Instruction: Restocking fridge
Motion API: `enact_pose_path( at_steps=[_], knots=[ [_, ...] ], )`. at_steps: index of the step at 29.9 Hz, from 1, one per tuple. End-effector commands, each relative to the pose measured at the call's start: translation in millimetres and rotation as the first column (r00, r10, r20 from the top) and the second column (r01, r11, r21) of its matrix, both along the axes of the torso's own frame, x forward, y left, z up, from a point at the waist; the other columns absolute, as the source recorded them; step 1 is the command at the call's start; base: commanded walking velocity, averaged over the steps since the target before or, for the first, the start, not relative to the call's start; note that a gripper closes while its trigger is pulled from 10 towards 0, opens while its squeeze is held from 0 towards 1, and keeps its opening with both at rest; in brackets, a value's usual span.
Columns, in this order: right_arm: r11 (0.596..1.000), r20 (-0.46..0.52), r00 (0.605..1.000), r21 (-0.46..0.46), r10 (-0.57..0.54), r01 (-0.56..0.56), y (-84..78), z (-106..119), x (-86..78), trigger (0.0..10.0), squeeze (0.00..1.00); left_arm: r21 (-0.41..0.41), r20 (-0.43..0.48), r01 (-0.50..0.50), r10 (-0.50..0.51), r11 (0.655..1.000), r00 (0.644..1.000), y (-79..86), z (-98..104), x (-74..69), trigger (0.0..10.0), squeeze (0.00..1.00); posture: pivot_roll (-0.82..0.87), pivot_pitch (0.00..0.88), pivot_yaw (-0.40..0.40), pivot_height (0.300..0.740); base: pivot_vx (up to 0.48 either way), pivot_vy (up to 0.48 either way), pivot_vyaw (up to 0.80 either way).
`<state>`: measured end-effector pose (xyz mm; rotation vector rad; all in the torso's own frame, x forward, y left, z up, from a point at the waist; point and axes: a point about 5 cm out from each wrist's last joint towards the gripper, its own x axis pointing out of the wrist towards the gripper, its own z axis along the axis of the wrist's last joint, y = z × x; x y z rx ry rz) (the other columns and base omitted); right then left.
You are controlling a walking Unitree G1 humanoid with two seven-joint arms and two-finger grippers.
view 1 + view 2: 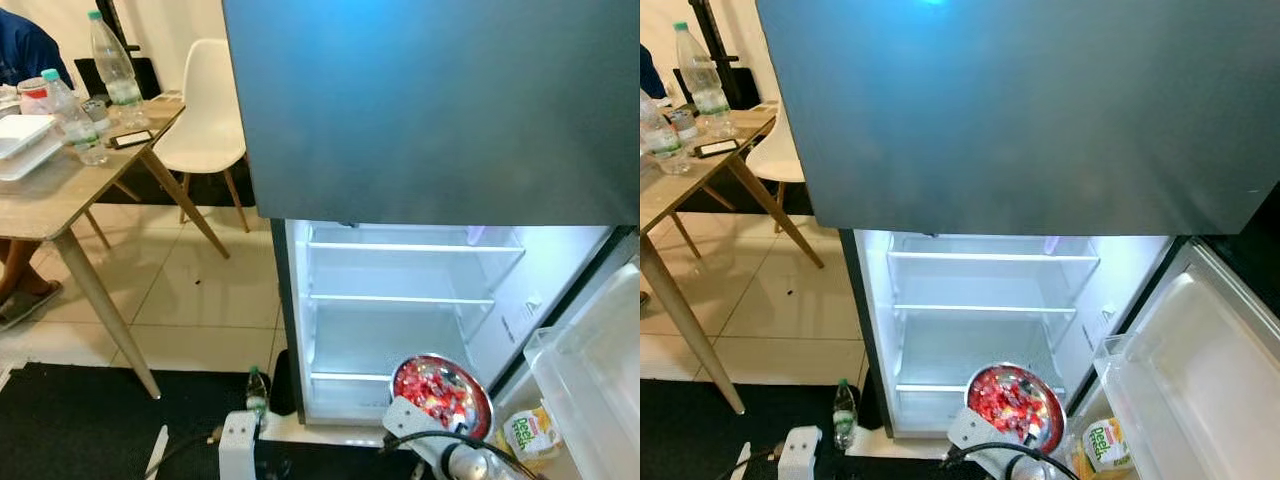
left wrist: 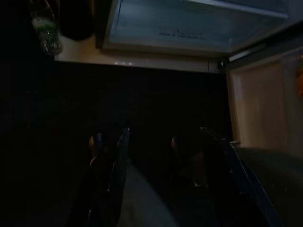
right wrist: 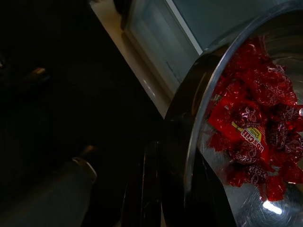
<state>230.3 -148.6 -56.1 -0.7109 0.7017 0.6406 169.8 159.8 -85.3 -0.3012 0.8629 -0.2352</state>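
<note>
One steel bowl [image 1: 442, 391] of red sweets clamped in right tool [image 3: 163, 189], before open fridge [image 1: 400, 310]; left tool [image 2: 161, 156] apart.

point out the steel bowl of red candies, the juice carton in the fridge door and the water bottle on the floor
steel bowl of red candies [image 1: 441, 392], left eye view, on the candies inside
juice carton [image 1: 1101, 443], right eye view, on its printed front
water bottle [image 1: 257, 391], left eye view, on its body

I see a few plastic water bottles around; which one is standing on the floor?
The small clear green-capped bottle standing by the open fridge's lower left corner; the other bottles stand on the wooden table.
</note>
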Motion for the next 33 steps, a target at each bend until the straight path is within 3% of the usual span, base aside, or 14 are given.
enact_pose_path(
  at_steps=[1, 11, 28, 33],
  knots=[
    [1.0, 0.016, 1.0, -0.005, -0.003, 0.003, 0.2, 1.6, 2.5, 10.0, 0.0, 0.02, -0.013, 0.007, -0.007, 1.0, 1.0, 3.4, -1.0, -1.9, 10.0, 0.0, -0.02, 0.001, 0.002, 0.74, 0.311, 0.0, 0.0],
    [1.0, 0.021, 1.0, -0.01, -0.017, 0.017, -0.2, 1.4, 2.6, 10.0, 0.0, 0.04, -0.033, 0.009, -0.008, 0.999, 0.999, 9.5, -2.8, -6.4, 10.0, 0.0, -0.02, 0.0, 0.007, 0.74, 0.313, 0.0, 0.0],
    [1.0, 0.041, 0.999, -0.014, -0.017, 0.018, 0.7, 4.0, 6.7, 10.0, 0.0, 0.049, -0.035, 0.016, -0.015, 0.999, 0.999, 6.3, -3.4, -6.7, 10.0, 0.0, -0.02, 0.0, 0.008, 0.74, 0.317, 0.0, 0.0],
    [1.0, 0.042, 0.999, -0.014, -0.017, 0.018, 0.9, 4.1, 6.8, 10.0, 0.0, 0.053, -0.033, 0.048, -0.046, 0.997, 0.998, 6.0, -2.8, -5.6, 10.0, 0.0, -0.02, 0.0, 0.008, 0.74, 0.0, -0.074, 0.0]
  ],
)
